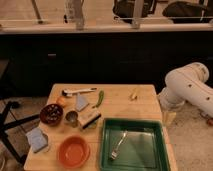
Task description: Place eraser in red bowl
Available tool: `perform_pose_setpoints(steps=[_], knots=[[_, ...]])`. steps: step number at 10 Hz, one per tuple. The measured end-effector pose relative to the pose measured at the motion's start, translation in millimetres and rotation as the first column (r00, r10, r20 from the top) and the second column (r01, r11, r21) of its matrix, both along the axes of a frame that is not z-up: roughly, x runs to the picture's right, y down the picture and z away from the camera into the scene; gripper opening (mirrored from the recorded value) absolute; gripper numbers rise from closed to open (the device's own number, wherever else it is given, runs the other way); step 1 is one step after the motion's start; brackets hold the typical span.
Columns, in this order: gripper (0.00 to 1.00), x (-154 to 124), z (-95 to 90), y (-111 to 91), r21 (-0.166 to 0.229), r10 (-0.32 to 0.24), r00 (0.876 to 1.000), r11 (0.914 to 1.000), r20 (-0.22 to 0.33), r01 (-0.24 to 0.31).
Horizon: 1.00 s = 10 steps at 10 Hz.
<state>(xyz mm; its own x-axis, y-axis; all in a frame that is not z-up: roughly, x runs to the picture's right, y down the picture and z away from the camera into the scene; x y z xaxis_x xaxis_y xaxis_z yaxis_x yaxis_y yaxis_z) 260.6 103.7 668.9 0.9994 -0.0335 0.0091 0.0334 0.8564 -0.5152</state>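
Note:
The eraser (pixel 90 119), a pale beige block with a dark underside, lies on the wooden table (pixel 120 107) near its middle, next to a small metal cup (pixel 72 118). The red bowl (pixel 73 151), shallow and orange-red, stands with nothing in it at the table's front left, a short way in front of the eraser. My white arm (pixel 189 89) is folded off the table's right side. The gripper (pixel 169 118) hangs high by the table's right edge, far from the eraser and the bowl.
A green tray (pixel 150 131) holding a fork (pixel 118 145) fills the front right. A dark maroon bowl (pixel 51 114), a light blue sponge (pixel 38 139), a grey-blue wedge (pixel 81 102), an orange (pixel 61 101), a green pepper (pixel 100 98) and a white-handled tool (pixel 79 91) lie on the left half.

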Motion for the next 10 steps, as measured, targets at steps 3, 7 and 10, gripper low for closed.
perform_pose_setpoints(steps=[3,7,10], knots=[[0.80,-67.0,-8.6,-2.6,0.015,-0.111,0.990,0.9938,0.090,0.110],[0.80,-167.1,-15.7,4.5,0.038,-0.280,0.939,0.9597,0.201,0.278],[0.80,-240.7,-13.6,14.8,0.054,-0.392,0.880,0.9180,0.268,0.393]])
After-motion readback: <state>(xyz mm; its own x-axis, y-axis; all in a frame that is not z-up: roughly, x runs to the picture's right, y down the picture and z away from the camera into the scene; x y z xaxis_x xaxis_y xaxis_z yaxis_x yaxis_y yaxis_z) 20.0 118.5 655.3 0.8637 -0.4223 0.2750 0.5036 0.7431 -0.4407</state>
